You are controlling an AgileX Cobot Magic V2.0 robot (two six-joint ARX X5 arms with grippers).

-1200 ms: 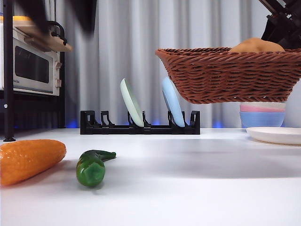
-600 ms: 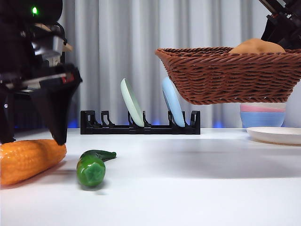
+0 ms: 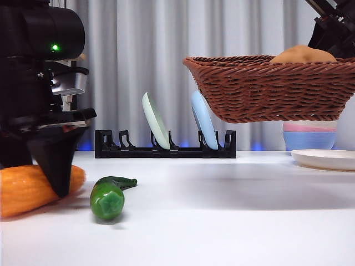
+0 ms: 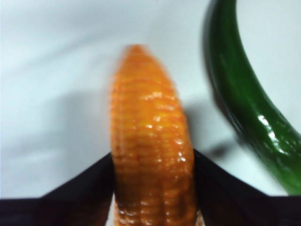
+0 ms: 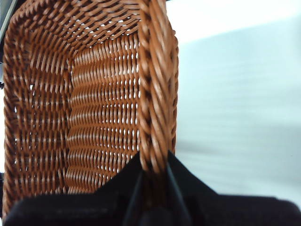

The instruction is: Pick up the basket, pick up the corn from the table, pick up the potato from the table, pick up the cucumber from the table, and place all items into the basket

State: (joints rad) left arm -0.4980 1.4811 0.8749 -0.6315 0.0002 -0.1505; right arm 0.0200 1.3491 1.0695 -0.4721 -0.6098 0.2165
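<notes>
The corn [image 3: 22,188] lies on the white table [image 3: 233,221] at the near left. My left gripper [image 3: 52,180] is down over it; in the left wrist view its jaws [image 4: 153,188] press against both sides of the corn [image 4: 150,141]. The green cucumber [image 3: 108,197] lies just right of the corn and also shows in the left wrist view [image 4: 244,103]. My right gripper [image 5: 153,174] is shut on the braided rim of the basket [image 5: 94,117]. It holds the basket [image 3: 272,88] in the air at the right. The potato [image 3: 302,54] rests inside it.
A black dish rack [image 3: 165,147] with two upright plates stands at the back middle. A microwave on a dark shelf [image 3: 61,83] is at the far left behind the arm. Stacked bowls [image 3: 309,136] and a white plate [image 3: 324,159] sit at the back right under the basket.
My left arm came down from above onto the corn, and its jaws now sit around the cob. The basket and cucumber have not moved.
</notes>
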